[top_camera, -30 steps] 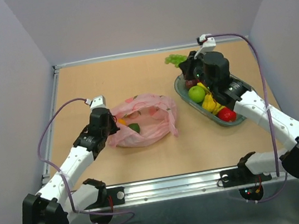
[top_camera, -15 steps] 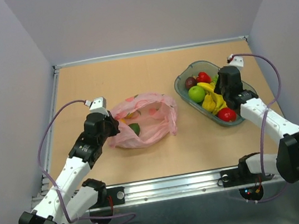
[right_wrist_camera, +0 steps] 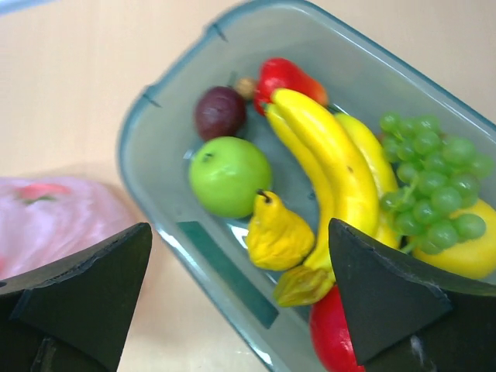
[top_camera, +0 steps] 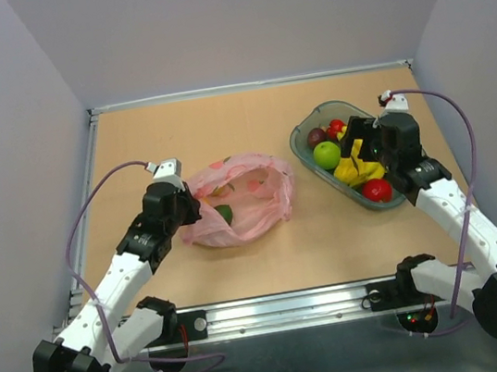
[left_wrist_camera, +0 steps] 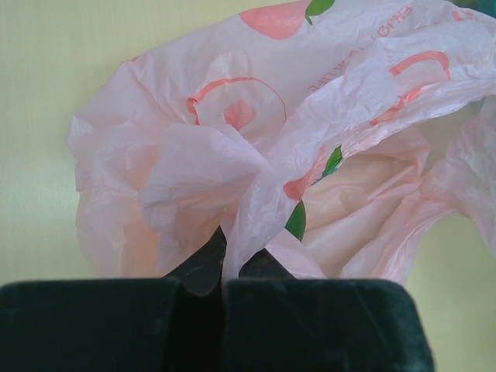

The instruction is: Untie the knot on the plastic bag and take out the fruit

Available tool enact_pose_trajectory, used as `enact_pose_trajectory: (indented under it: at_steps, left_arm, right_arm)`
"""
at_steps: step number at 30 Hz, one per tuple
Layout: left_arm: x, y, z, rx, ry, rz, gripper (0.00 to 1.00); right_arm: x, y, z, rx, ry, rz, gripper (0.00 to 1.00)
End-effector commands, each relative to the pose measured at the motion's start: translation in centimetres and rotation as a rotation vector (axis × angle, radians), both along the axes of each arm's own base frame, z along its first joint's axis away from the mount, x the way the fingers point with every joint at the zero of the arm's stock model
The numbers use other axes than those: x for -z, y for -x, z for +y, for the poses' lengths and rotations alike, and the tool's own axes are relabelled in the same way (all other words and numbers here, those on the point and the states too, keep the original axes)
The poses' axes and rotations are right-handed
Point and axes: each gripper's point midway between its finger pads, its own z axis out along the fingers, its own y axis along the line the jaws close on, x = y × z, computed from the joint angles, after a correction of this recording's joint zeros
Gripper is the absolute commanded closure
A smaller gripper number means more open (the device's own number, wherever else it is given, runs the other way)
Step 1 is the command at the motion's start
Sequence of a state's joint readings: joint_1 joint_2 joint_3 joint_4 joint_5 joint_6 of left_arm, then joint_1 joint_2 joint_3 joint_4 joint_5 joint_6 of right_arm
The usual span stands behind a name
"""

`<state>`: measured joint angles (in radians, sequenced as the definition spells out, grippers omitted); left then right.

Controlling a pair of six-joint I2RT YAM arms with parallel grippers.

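Here, left claw (left_wrist_camera: 223, 262) on plastic bag (left_wrist_camera: 194, 155)

arms (top_camera: 118, 280): white links, black joints | cables (top_camera: 68, 246): purple | wrist cameras (top_camera: 164, 170): white | tool fingers (right_wrist_camera: 85, 287): black, wedge-shaped

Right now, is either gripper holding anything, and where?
The left gripper pinches the pink bag by a crumpled fold at its edge; the right gripper holds nothing.

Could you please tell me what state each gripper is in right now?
The left gripper is shut on the bag.
The right gripper is open and empty, over the tray.
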<state>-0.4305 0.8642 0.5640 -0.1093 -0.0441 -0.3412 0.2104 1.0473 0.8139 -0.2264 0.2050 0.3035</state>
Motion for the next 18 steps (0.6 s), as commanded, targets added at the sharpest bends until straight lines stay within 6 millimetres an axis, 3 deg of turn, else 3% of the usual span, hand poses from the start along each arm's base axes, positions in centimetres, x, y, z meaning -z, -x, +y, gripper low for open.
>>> enact_pose_trajectory:
  at_steps: [1,3,5,6,8,9,11,12,15,18]
  left_arm:
    - [-5.9,-2.3,-2.0,0.047,0.05,-0.095,1.0]
    - [-9.7,-2.3,-4.7,0.122,0.112,-0.135,1.0]
    - [-11.5,-1.8,-7.3,0.179,0.143,-0.144,1.0]
    - [-12.8,-0.8,-9.8,0.233,0.186,-0.142,1.0]
    - [-13.2,0.2,-11.9,0.278,0.23,-0.114,1.0]
    - [-12.7,1.1,-13.3,0.314,0.239,-0.086,1.0]
    - [-10.8,1.6,-13.6,0.311,0.212,-0.046,1.0]
    - [-8.1,1.3,-12.6,0.257,0.163,-0.012,1.0]
    - [-3.3,1.8,-10.3,0.146,0.122,0.086,1.0]
    - [-0.7,2.3,-8.5,0.053,0.106,0.144,1.0]
  right_arm:
    - [-6.1,0.5,2.7,-0.166,-0.058,-0.133,0.0]
    - [-6.8,0.8,3.1,-0.198,-0.068,-0.149,0.0]
    - [-7.7,1.4,4.0,-0.257,-0.083,-0.171,0.0]
    - [-7.9,1.5,4.2,-0.273,-0.079,-0.176,0.0]
    - [-8.2,1.9,4.9,-0.32,-0.087,-0.186,0.0]
    - [-8.2,2.1,5.3,-0.346,-0.087,-0.185,0.0]
    - [-8.0,2.3,5.7,-0.376,-0.085,-0.181,0.0]
    - [-8.0,2.4,5.9,-0.392,-0.089,-0.179,0.0]
    - [-8.1,3.0,7.3,-0.479,-0.11,-0.175,0.0]
    - [-8.8,3.5,8.3,-0.543,-0.128,-0.184,0.0]
